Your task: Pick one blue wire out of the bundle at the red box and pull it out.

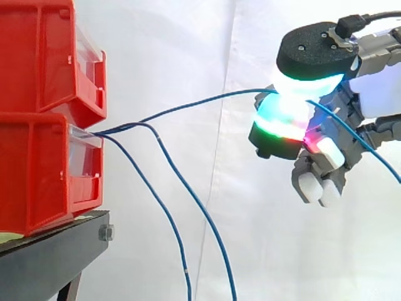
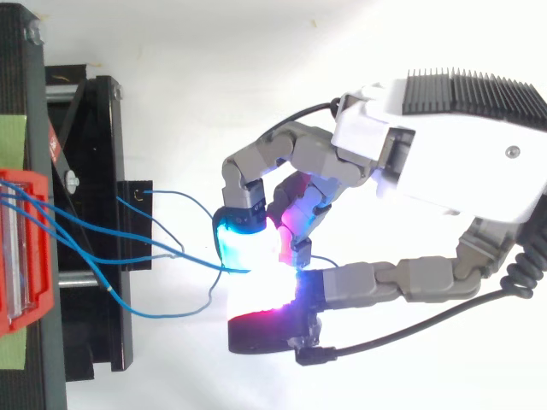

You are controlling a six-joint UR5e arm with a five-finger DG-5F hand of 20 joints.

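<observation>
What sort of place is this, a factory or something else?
Probably a robot test lab, not a factory: a plain white curtain as backdrop, red bins stacked on a black stand, and a robot hand with glowing fingertips pinching one blue wire.

Red bins (image 1: 37,169): hard moulded plastic, glossy, smooth. Front windows (image 1: 84,157): clear plastic, shiny. Stand (image 1: 50,257): black-painted metal, matt; bolt (image 1: 106,233) bare steel, dull shine. Blue wire (image 1: 188,103): smooth plastic sheath, slight sheen. Curtain (image 1: 188,37): white cloth, matt, soft creases. Hand (image 2: 444,162): white plastic shell, semi-gloss; finger links grey, matt, plastic or metal, can't tell. Fingertips (image 1: 282,119): translucent pads w/ matt black backs. Finned block (image 2: 479,90): black, matt, ribbed.
</observation>
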